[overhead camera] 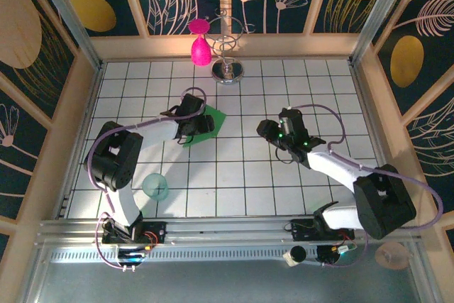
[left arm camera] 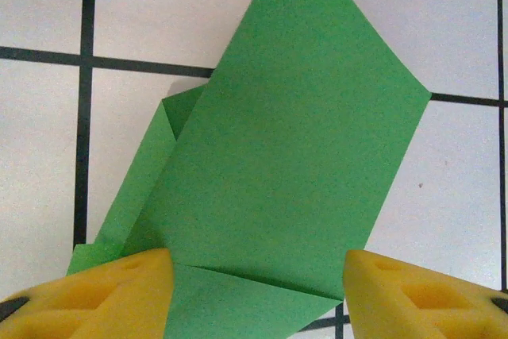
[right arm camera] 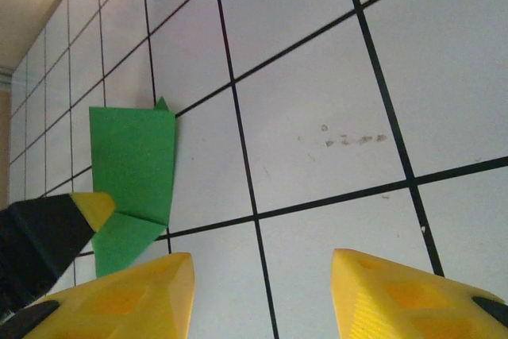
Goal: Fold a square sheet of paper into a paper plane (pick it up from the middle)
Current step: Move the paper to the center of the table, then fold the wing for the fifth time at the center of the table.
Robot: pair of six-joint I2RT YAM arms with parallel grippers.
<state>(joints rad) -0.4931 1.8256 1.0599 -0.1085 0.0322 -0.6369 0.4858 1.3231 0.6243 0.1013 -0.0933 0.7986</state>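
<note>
The green sheet of paper point(left arm camera: 294, 156) lies flat on the tiled table, folded into a broad slanted shape. One flap is turned over at its left and a crease runs across its near end. My left gripper point(left arm camera: 258, 295) is open right above that near end, one yellow fingertip point(left arm camera: 103, 291) over the paper's left edge and the other beside its right corner. From above, the left gripper point(overhead camera: 200, 125) covers most of the paper point(overhead camera: 216, 117). My right gripper point(right arm camera: 262, 299) is open over bare tiles, right of the paper point(right arm camera: 131, 160). No narrow dart shape shows.
A translucent teal cup point(overhead camera: 155, 186) stands by the left arm's base. At the back, a pink teardrop object point(overhead camera: 201, 51) hangs on a wire stand with a metal foot point(overhead camera: 228, 70). Wooden walls enclose the tiled table point(overhead camera: 248, 175).
</note>
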